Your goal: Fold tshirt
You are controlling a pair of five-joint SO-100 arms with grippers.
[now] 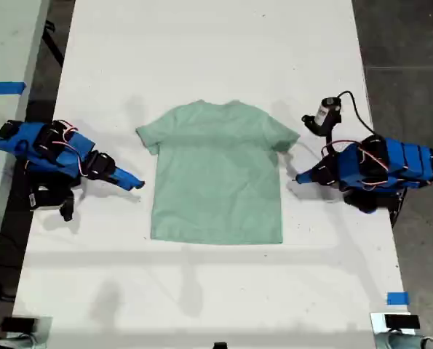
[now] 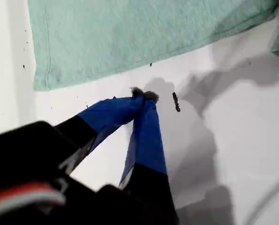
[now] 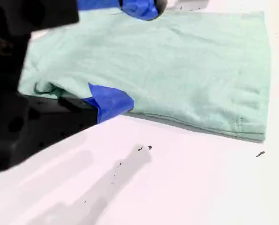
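Spread flat on the white bench [image 1: 201, 58], about mid-width: the tshirt [image 1: 216, 178], pale mint green, plain, collar toward the exterior view's top, hem toward its bottom, both short sleeves out to the sides. Not yet folded.

At the exterior view's right, resting low over the bench: my first end effector [image 1: 298, 177], pointing at the cloth just below the sleeve on that side. Close beside the shirt's edge, with bare bench between. Blue fingers together at the tips in the first wrist view [image 2: 143, 95], nothing clamped, a strip of white bench ahead of them and then the shirt's side edge and hem corner.

At the exterior view's left: my second end effector [image 1: 136, 183], aimed at the shirt's other side, just beside it below the sleeve. Fingers apart in the second wrist view [image 3: 125, 54], nothing held; the lower blue fingertip [image 3: 112, 102] right at the shirt's edge, contact not clear.

Near the first arm, toward the exterior view's upper right: a small black-and-white device [image 1: 325, 115] with a dark cable. Near the lower right corner of that view: a scrap of blue tape [image 1: 396, 298].
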